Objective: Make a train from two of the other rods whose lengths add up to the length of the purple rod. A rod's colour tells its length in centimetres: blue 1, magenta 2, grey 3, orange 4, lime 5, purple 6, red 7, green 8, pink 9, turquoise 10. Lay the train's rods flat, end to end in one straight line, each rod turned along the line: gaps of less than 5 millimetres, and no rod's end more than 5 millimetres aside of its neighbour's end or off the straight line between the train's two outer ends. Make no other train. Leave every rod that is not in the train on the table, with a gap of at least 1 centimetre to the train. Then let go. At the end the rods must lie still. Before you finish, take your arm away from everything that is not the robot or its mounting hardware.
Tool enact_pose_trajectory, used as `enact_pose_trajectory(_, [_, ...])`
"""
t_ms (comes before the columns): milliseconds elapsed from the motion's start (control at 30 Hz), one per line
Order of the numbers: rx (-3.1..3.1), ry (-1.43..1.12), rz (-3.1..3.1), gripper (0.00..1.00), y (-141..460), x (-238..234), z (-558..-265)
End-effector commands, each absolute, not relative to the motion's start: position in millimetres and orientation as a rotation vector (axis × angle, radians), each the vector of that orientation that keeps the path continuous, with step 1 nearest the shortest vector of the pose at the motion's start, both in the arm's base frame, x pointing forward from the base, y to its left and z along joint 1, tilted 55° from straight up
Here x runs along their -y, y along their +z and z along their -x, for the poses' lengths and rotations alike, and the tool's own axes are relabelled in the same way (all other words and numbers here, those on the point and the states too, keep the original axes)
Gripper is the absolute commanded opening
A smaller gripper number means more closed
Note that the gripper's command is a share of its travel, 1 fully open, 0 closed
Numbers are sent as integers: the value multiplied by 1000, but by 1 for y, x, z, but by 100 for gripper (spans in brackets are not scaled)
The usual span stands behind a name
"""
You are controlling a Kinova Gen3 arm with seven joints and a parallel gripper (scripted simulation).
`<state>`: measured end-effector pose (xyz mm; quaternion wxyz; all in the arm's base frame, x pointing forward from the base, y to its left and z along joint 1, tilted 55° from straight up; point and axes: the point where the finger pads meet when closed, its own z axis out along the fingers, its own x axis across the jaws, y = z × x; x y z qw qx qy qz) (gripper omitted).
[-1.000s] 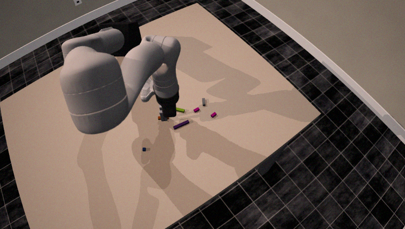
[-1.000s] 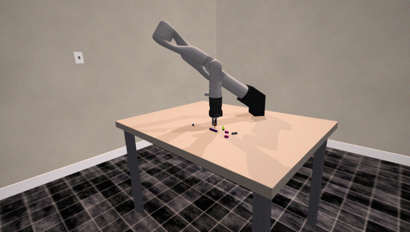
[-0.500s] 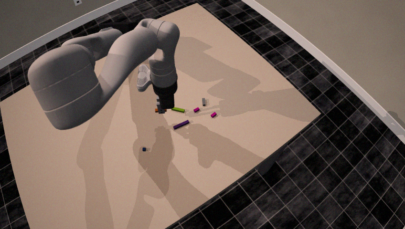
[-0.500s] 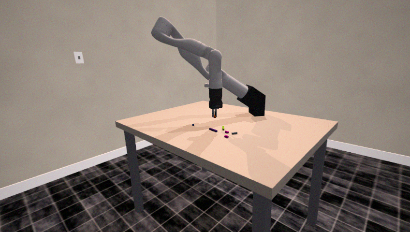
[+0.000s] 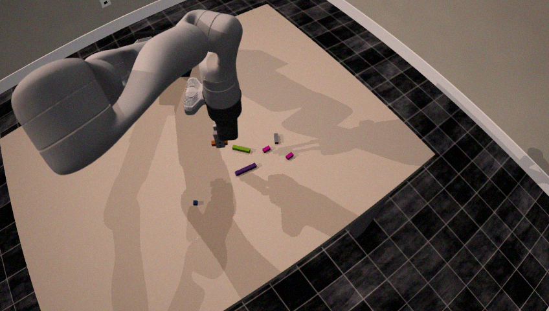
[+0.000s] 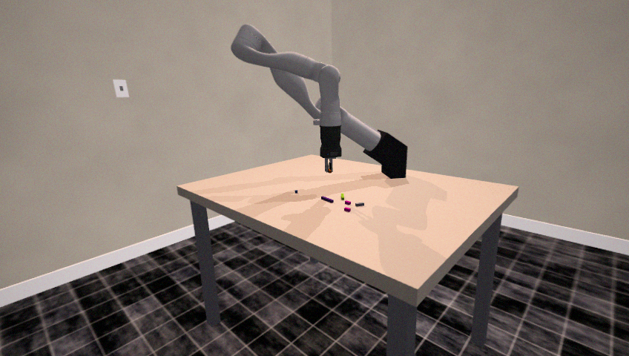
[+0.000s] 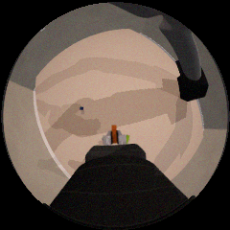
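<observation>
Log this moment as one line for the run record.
pincer: shut on short orange rod, lifted above table | long purple rod: flat on table | train: not yet laid

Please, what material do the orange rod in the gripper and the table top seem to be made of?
The orange rod, held in the gripper, looks like painted wood or plastic: one flat, matte colour, sharp edges, no grain visible. The table top looks like pale wood or laminate: an even beige, matte slab with soft shadows and no glare. Neither can be settled further.
</observation>
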<state>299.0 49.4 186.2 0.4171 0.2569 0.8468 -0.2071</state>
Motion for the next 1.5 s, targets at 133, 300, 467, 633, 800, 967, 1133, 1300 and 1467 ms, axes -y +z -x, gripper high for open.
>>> enact_pose_trajectory(133, [-2129, -521, -628, 24, 188, -53, -298])
enact_pose_trajectory(300, [-2129, -521, -627, 24, 188, -53, -299])
enact_pose_trajectory(467, [-2146, -542, -585, 24, 188, -58, -302])
enact_pose_trajectory(633, [-2175, -579, -507, 24, 187, -73, -313])
enact_pose_trajectory(800, [-2200, -613, -436, 24, 186, -87, -323])
enact_pose_trajectory(967, [-2242, -682, -292, 24, 183, -113, -343])
enact_pose_trajectory(1133, [-2275, -752, -149, 24, 180, -138, -365])
enact_pose_trajectory(1300, [-2288, -787, -77, 24, 179, -149, -376])
enact_pose_trajectory(1467, [-2301, -826, 1, 24, 177, -161, -389])
